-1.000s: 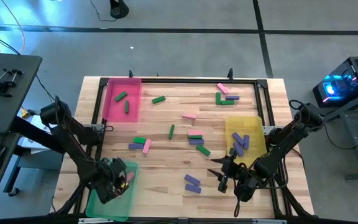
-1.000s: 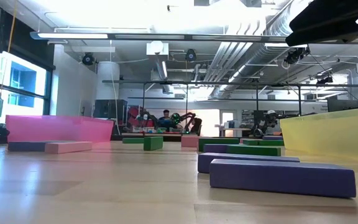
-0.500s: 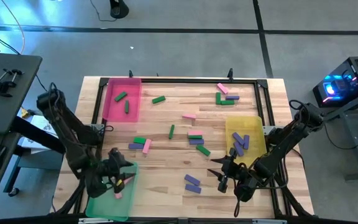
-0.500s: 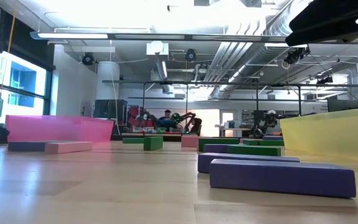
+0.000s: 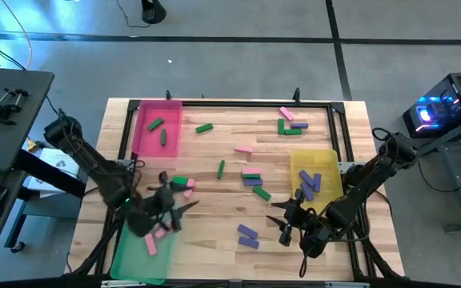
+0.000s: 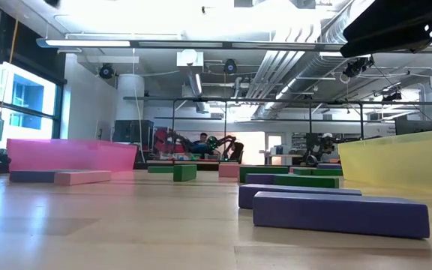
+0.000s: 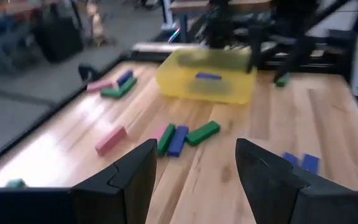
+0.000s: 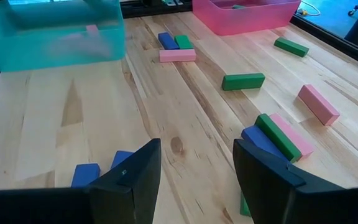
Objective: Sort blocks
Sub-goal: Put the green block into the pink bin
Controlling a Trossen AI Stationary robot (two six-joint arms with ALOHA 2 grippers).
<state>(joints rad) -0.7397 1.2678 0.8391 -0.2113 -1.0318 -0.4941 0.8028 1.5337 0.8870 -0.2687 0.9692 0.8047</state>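
Green, pink and purple blocks lie flat and scattered over the wooden table, among them a side-by-side cluster (image 5: 252,177) at mid-table and two purple ones (image 5: 248,234) near the front. My left gripper (image 5: 176,210) hovers open and empty just past the green tray's (image 5: 138,260) far right corner, pointing toward the table's right; its wrist view shows that cluster (image 7: 180,137) ahead. My right gripper (image 5: 286,221) stands open and empty above the table in front of the yellow tray (image 5: 326,160), the purple pair (image 8: 98,171) just before its fingers.
The pink tray (image 5: 158,126) at the far left holds two green blocks. Purple blocks lie in the yellow tray, pink ones (image 5: 151,245) in the green tray. A black frame rail (image 5: 238,102) borders the table. In the low view, purple blocks (image 6: 340,212) lie close in front.
My left gripper has risen out of the green tray and swung toward the table's middle and far side, tipping from pointing down to nearly level. A pink block now shows lying on the tray floor where the gripper stood. My right arm kept still.
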